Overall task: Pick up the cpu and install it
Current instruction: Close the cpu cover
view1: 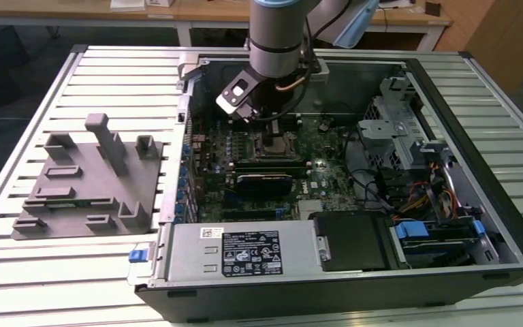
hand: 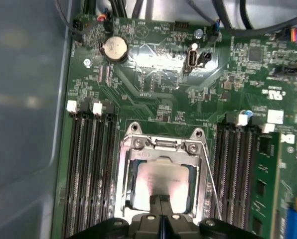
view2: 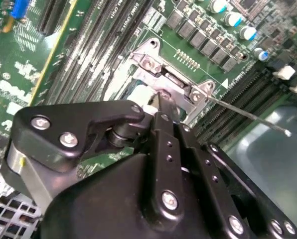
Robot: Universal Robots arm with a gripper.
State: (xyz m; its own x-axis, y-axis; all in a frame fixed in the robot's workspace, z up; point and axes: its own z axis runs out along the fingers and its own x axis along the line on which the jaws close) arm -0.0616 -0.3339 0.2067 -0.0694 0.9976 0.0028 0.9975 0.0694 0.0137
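We see the cpu [hand: 161,177] lying flat inside the socket frame [hand: 124,174] on the motherboard [hand: 153,99], so we judge it seated. The claw [hand: 161,199] is closed, tips together over the cpu's near edge, gripping nothing, probably pressing it.

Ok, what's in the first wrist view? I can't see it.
A shiny silver chip lies in its metal frame on a green circuit board. The black gripper, tips together, hangs over one edge of the chip, with dark slots on both sides.
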